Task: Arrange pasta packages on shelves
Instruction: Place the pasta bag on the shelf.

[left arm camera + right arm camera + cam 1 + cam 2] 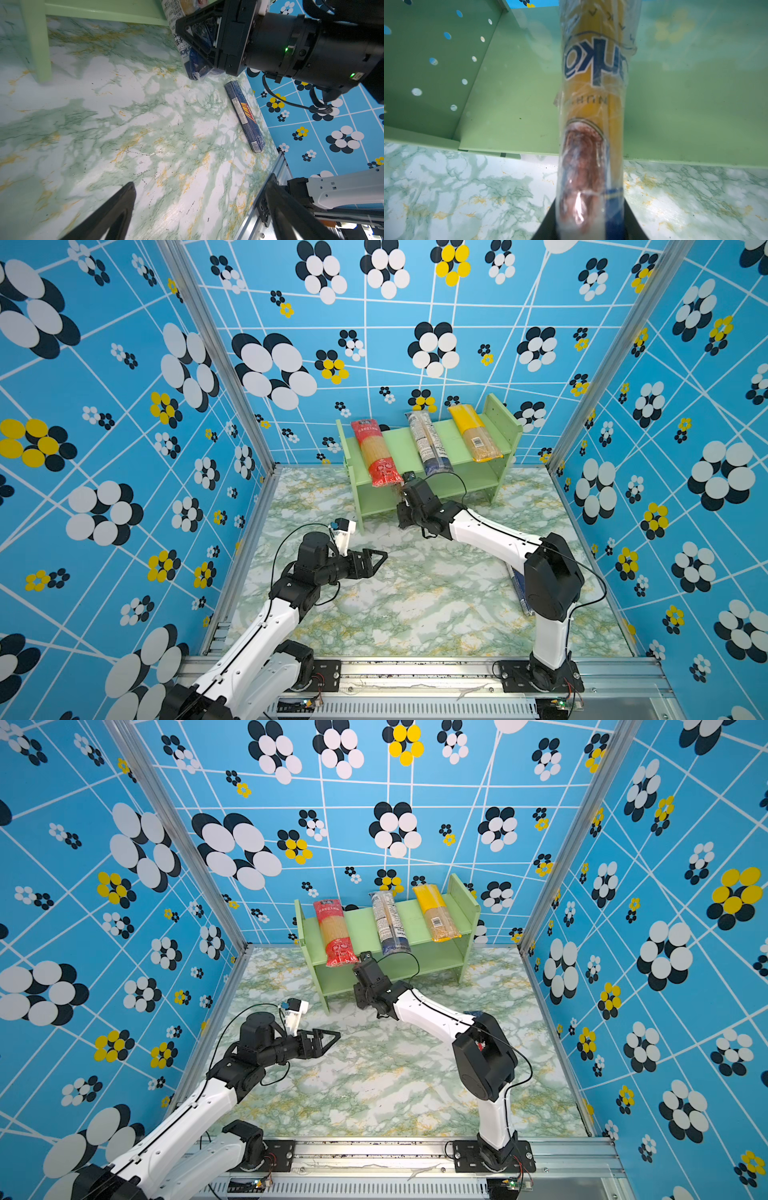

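Note:
The pale green shelves [401, 443] stand at the back of the marble table. On the top tier lie a red pasta package [374, 452], a clear white-labelled one [428, 443] and a yellow one [473, 433]. My right gripper [589, 224] is shut on the dark-blue end of a yellow package [591, 104], whose far end reaches in over the lower tier [508, 104]. A dark blue package [245, 116] lies on the table by the right wall, half hidden behind the right arm in a top view [517, 589]. My left gripper [380, 559] hovers open and holds nothing.
The shelf's left side panel [425, 72] with its peg holes stands close beside the held package. A shelf leg [39, 52] rests on the marble table [415, 605]. Patterned blue walls close in the left, right and back sides.

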